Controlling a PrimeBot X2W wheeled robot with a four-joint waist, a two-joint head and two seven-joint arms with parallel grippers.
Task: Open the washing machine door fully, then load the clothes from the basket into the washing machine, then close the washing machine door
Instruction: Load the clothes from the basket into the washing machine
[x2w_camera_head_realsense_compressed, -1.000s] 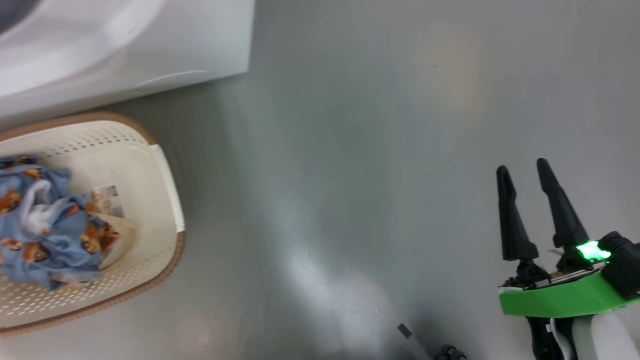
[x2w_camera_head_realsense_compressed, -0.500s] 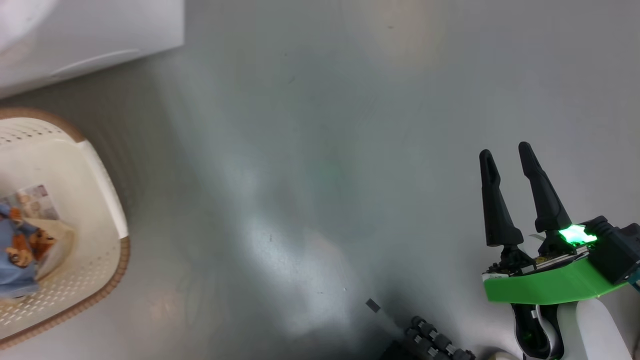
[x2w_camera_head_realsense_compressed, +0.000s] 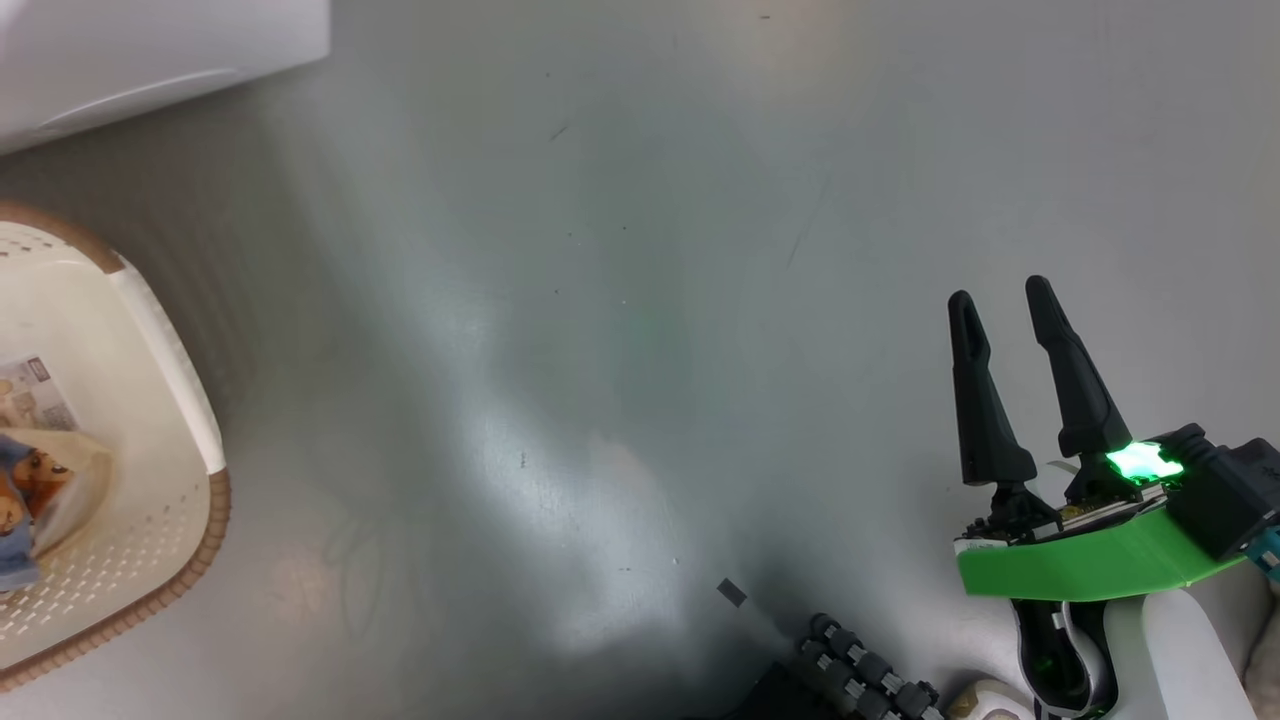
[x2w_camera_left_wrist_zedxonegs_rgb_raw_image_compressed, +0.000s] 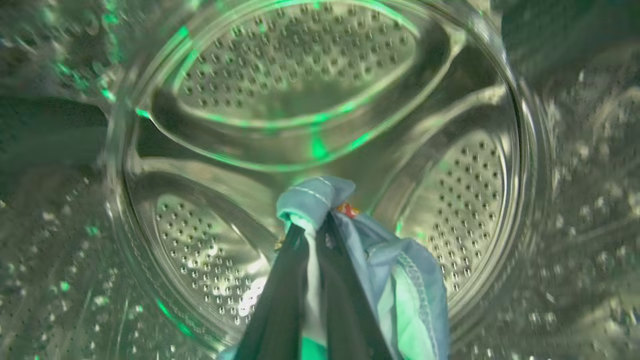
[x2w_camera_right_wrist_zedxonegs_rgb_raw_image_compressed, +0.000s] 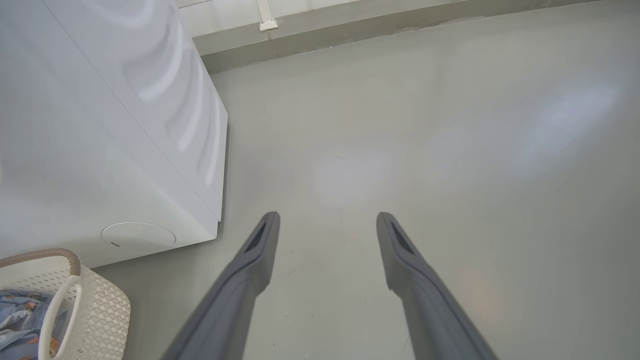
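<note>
— Pincers first: how do ours stand?

— Our left pincer (x2w_camera_left_wrist_zedxonegs_rgb_raw_image_compressed: 314, 227) is clamped on a light-blue garment (x2w_camera_left_wrist_zedxonegs_rgb_raw_image_compressed: 312, 197), deep inside the perforated steel drum (x2w_camera_left_wrist_zedxonegs_rgb_raw_image_compressed: 300, 65). The cloth bunches over the tips and hangs down one side. Our right pincer (x2w_camera_head_realsense_compressed: 995, 295) is spread wide and empty over the bare grey floor (x2w_camera_head_realsense_compressed: 650, 300), well apart from everything else.

— So where are we in the job?

— We judge the door opened, since our arm reaches into the drum. Loading is under way: this piece is inside but not yet let go. More clothes (x2w_camera_head_realsense_compressed: 12, 540), blue with brown bears, lie in the basket (x2w_camera_head_realsense_compressed: 160, 560), which sits on the floor just beside the front of the washing machine (x2w_camera_head_realsense_compressed: 150, 50). We cannot tell how many pieces there are. What is left for us is to release this one, fetch the rest and then close the door.

— Any writing we can read?

— None. A paper label (x2w_camera_head_realsense_compressed: 25, 395) on the basket's bottom carries print too small for us to make out. The machine's white side is plain. Its round cap (x2w_camera_right_wrist_zedxonegs_rgb_raw_image_compressed: 138, 235), low on the front, bears only a small mark and no legible word.
</note>
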